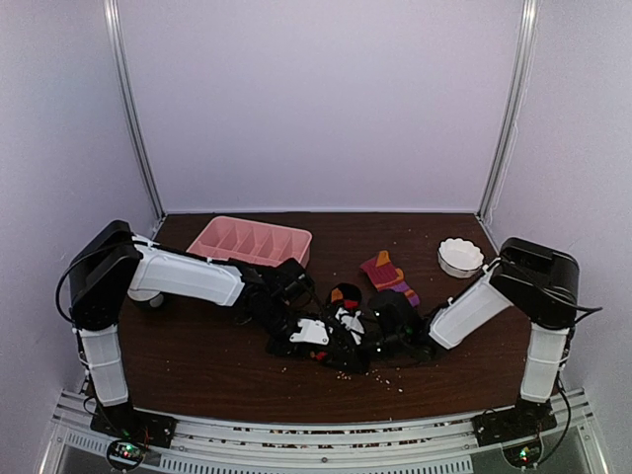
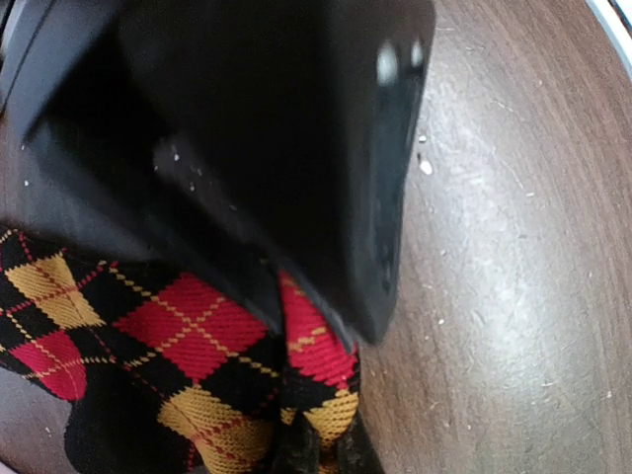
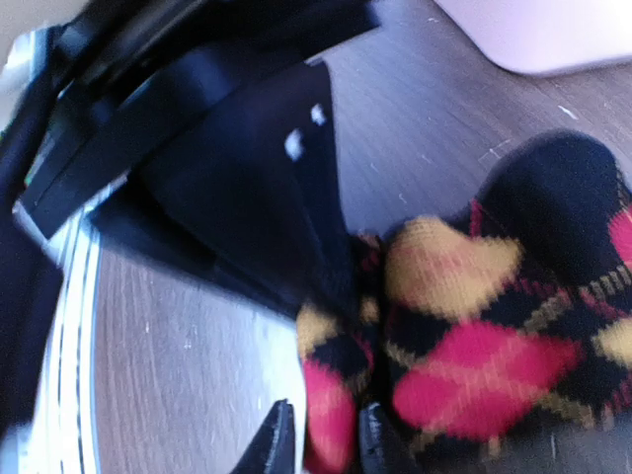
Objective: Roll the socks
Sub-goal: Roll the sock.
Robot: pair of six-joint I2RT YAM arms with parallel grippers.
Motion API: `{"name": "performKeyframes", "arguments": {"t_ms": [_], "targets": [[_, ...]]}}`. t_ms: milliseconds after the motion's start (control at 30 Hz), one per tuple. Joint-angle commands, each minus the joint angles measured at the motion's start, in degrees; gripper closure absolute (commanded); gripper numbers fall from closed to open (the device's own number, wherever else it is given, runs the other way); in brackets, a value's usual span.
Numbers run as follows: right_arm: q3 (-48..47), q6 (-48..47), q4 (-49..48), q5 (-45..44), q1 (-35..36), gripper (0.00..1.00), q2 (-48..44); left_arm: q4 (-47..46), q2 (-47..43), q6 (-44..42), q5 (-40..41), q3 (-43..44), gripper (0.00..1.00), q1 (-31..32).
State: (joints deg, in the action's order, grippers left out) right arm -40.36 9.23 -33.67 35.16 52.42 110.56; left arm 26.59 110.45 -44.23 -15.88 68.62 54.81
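Limp, light argyle sock wants pinching at a fold: left gripper clamps it, right gripper has jaws barely parted, hold unclear.

Bright, soft and even from overhead in the top view, with only faint shadows on the table; bright with glare on the table in both wrist views, blurred in the right one, sharpest on the argyle sock at left.

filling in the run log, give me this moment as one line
left gripper: shut on argyle sock | right gripper: parted around same sock | striped sock: loose on table, untouched
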Motion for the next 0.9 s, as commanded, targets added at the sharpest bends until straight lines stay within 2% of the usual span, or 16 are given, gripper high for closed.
{"name": "performKeyframes", "arguments": {"t_ms": [0,300,333,367,400,567,600,667,733,800,867], "targets": [[8.35,-0.26,9.42,-9.28,-0.29,0.75,-2.28,9.31,2.03,0.68,-2.29,0.87,1.0,-0.97],[17.34,-3.05,2.97,-23.01,-0.25,0.73,-16.77,17.04,2.51,2.82,-6.06,3.2,1.0,-1.98],[18.56,-3.28,1.54,-25.39,-0.3,0.53,-19.24,17.98,2.68,3.09,-6.5,3.63,1.0,-1.98],[19.99,-3.35,0.15,-28.52,-0.22,0.07,-21.76,18.81,2.86,3.42,-7.06,4.1,1.0,-2.06],[21.09,-3.41,-0.93,-32.22,-0.1,0.0,-24.81,19.57,3.15,3.94,-7.52,4.6,1.0,-2.07],[22.27,-4.53,-0.2,-43.34,-0.13,0.0,-36.46,22.71,5.78,6.08,-9.11,7.92,1.0,-2.48],[21.71,-2.44,0.58,-46.72,-0.15,0.01,-37.16,22.73,6.17,6.42,-9.2,8.22,1.0,-2.58],[18.79,5.73,8.87,-55.15,-0.33,0.0,-37.53,23.72,7.44,6.56,-10.78,9.37,1.0,-3.04],[17.22,10.03,12.08,-52.15,-1.78,0.01,-35.94,25.97,8.79,6.77,-12.97,11.23,1.0,-3.62],[16.45,8.38,12.25,-47.26,-2.39,0.0,-33.65,28.58,9.99,6.79,-15.47,13.01,1.0,-4.18],[18.48,5.5,7.42,-41.33,-2.13,0.0,-32.75,31.34,11.59,6.43,-17.62,14.76,1.0,-4.73]]}}
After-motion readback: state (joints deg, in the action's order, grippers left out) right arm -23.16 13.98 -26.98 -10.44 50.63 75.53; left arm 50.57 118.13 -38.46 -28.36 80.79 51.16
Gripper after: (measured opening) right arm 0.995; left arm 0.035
